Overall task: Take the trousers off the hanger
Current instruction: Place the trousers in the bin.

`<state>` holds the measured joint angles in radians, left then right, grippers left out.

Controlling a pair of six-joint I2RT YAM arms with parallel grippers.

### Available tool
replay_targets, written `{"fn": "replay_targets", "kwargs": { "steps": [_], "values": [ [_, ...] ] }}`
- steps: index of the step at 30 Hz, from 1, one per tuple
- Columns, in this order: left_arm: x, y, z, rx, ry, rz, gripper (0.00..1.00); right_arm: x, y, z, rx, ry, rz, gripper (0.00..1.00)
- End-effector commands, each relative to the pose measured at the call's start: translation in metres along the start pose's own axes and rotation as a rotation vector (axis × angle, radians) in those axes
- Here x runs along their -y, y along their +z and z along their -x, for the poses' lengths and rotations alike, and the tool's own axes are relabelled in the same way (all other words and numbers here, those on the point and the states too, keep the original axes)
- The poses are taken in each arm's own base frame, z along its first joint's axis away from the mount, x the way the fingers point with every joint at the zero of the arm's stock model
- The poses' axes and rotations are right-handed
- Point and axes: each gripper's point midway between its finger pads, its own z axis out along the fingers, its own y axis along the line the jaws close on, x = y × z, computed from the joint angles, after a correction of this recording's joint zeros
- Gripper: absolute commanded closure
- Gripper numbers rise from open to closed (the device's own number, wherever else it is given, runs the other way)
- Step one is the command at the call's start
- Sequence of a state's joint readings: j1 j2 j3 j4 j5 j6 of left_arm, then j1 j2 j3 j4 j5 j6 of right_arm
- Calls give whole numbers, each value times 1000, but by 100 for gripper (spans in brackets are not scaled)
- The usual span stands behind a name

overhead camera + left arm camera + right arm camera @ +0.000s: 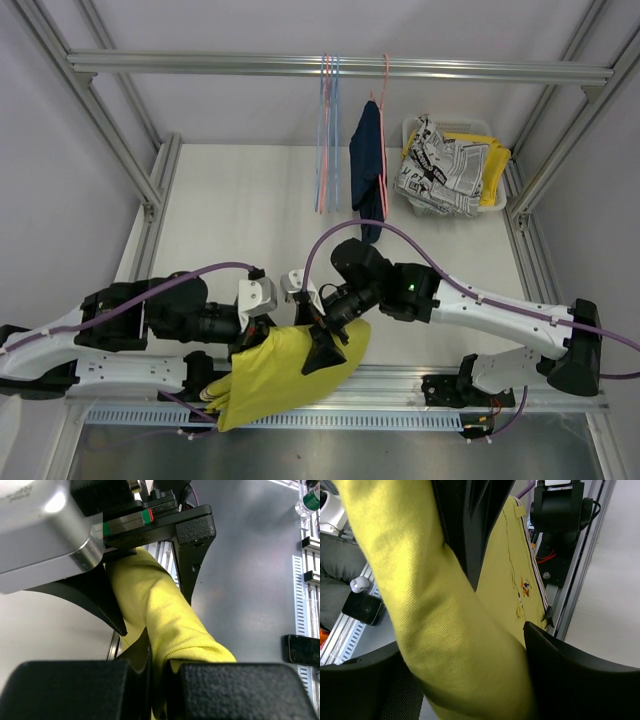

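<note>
1. Left gripper (159,680) of mine is clamped tight on the yellow trousers (275,385). In its wrist view my two black pads (75,690) meet at the bottom of the frame, and a fold of the yellow cloth is pinched between them.
2. My right gripper (465,660) straddles the same garment. One finger sits at the lower left and the other at the lower right of its wrist view, and a thick roll of yellow cloth fills the gap between them. The jaws stand wide apart, and I cannot tell whether they press the cloth.
3. From overhead, both grippers sit close together at the lower centre of the frame. The yellow trousers spill from them over the near edge of the table (240,200), toward the bottom of the frame.
4. The dark navy trousers (368,160) hang draped on a pink hanger (385,80) from the rail (200,63), at the top centre of the frame.
5. Just left of them in the frame, blue and pink hangers (328,130) hang on the same rail.
6. At the upper right, a white basket (420,128) holds the black-and-white print trousers (440,175). A yellowish garment (497,165) shows at the basket's right side.
</note>
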<state>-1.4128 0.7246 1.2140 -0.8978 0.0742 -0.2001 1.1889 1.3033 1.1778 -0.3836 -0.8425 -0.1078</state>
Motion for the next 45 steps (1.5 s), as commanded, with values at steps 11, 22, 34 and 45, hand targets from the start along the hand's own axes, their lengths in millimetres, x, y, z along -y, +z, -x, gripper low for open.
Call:
{"fn": "replay_targets", "kwargs": {
  "steps": [11,22,34,45],
  "values": [
    [19,-18,67,239,30,-70,99,1,13,-6,7,-17,48,30],
    [16,-21,66,249,23,-57,99,-1,17,-17,-10,22,62,100],
    [11,-23,65,242,3,-25,41,11,-44,19,165,60,-350,100],
    [16,-26,70,254,-4,-48,32,14,-118,19,318,212,-700,100]
  ]
}}
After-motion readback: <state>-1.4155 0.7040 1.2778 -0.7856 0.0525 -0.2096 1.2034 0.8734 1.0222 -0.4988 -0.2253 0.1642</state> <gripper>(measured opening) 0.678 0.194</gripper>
